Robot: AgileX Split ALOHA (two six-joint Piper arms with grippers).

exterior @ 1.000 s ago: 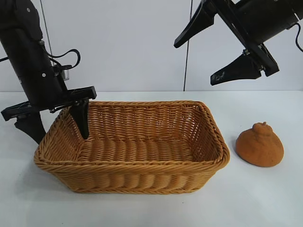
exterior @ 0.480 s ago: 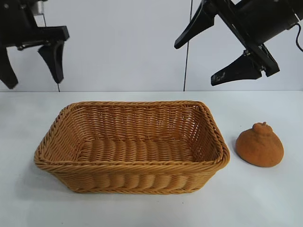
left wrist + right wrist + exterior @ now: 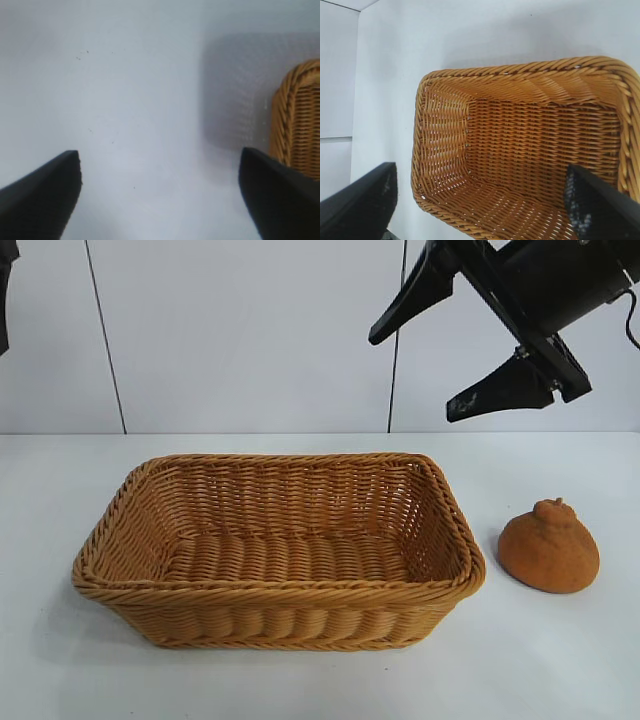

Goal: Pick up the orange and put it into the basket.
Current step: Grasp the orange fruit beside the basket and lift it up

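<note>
In the exterior view the basket (image 3: 275,550) stands on the white table (image 3: 560,660), a little toward the view's left, and nothing lies in it. The orange (image 3: 549,547) sits on the table just beside the basket's right end, apart from the rim, its knob upward. The right gripper (image 3: 435,365) hangs high above the basket's right end and the orange, tilted downward, its two black fingers spread wide with nothing between them. Of the left arm (image 3: 4,290) only a dark sliver shows at the upper left edge of this view, well above the table. In the left wrist view the left gripper (image 3: 160,175) points down at bare table, its fingers (image 3: 42,195) set wide apart and empty; one end of the basket (image 3: 300,115) shows beyond one fingertip, with its shadow on the table beside it. In the right wrist view the right gripper (image 3: 480,195) looks down into the basket (image 3: 520,75), whose woven floor and braided rim fill the space between the widely parted fingers (image 3: 360,205), which grasp nothing.
</note>
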